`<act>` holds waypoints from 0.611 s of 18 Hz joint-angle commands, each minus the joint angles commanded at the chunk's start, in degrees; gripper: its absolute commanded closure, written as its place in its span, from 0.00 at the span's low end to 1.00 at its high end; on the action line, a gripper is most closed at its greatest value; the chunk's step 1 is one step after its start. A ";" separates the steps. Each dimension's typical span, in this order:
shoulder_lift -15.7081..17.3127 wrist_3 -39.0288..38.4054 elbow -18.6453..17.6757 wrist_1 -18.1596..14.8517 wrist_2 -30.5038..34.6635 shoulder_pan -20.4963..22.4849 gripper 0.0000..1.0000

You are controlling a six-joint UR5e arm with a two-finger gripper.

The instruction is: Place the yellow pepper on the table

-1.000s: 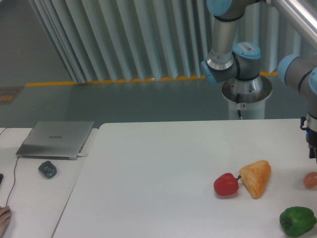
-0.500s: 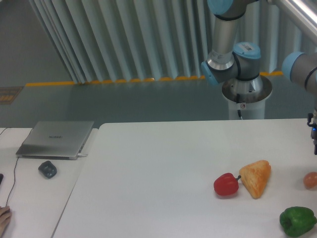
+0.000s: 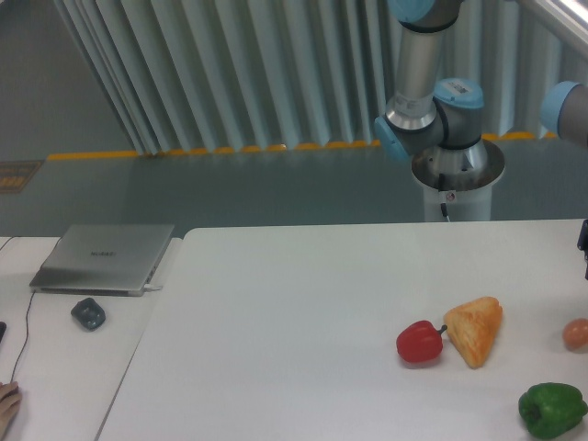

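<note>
The yellow pepper is out of view. The white table fills the lower middle and right of the camera view. Of my gripper only a dark sliver shows at the right edge, above the table and up and to the right of the orange wedge. Its fingers are cut off by the frame, so I cannot say whether it holds anything.
On the table's right part lie a red pepper, an orange-yellow wedge, a green pepper and a small pinkish round item. A grey laptop and mouse sit on the adjoining desk. The robot base stands behind.
The arm's wrist and gripper have slid to the right, almost out of the frame. The vegetables on the table have not moved.
</note>
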 joint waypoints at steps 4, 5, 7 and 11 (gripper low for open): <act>-0.79 -1.24 1.23 0.53 0.17 2.54 0.00; -1.66 -1.59 2.02 1.05 0.26 3.07 0.00; -3.77 -1.85 4.30 1.67 0.26 5.00 0.00; -7.20 -1.85 7.99 3.33 0.44 6.24 0.00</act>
